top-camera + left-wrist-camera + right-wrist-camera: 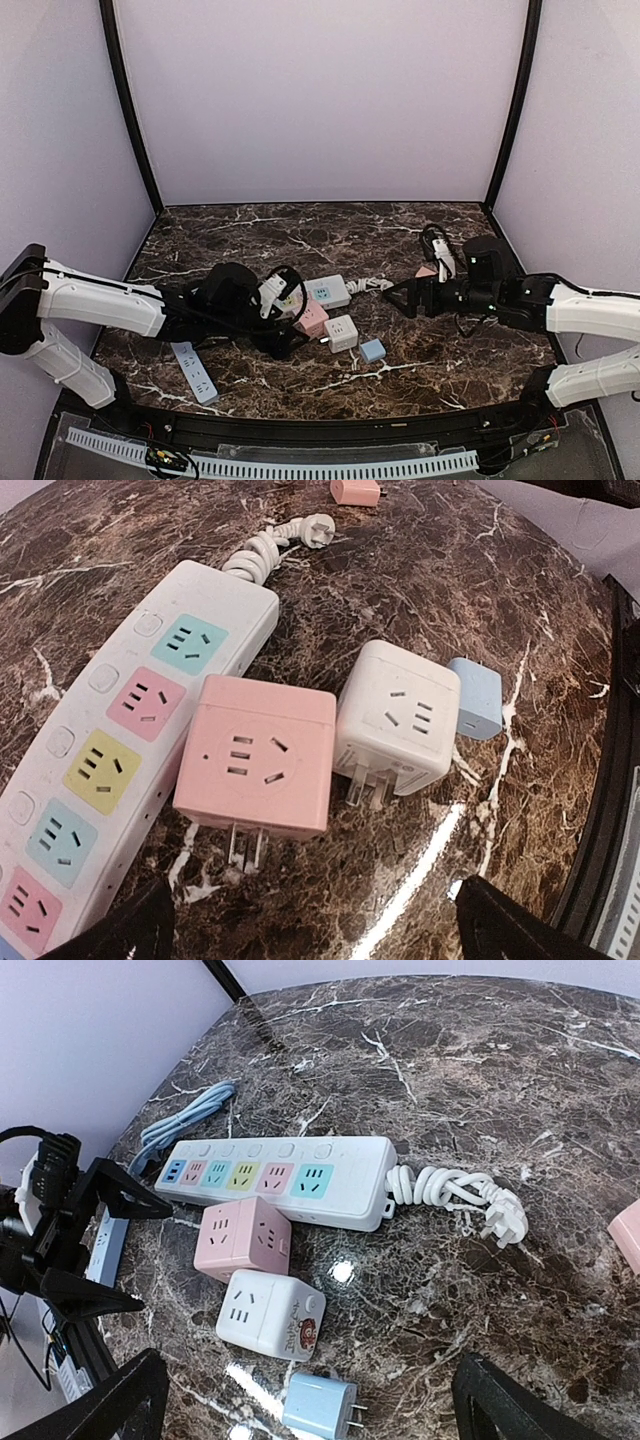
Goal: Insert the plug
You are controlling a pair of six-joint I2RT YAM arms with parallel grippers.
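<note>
Left gripper and right gripper are hanging open, empty. Pink cube mid-frame is looking light, hard, slick; I'd be pinching its flat sides.

A white power strip with coloured sockets lies flat mid-worktop, its cord coiled. Just beside its long side rests a pink cube plug, prongs bare. A white cube plug and a small blue plug follow toward the near edge.
</note>
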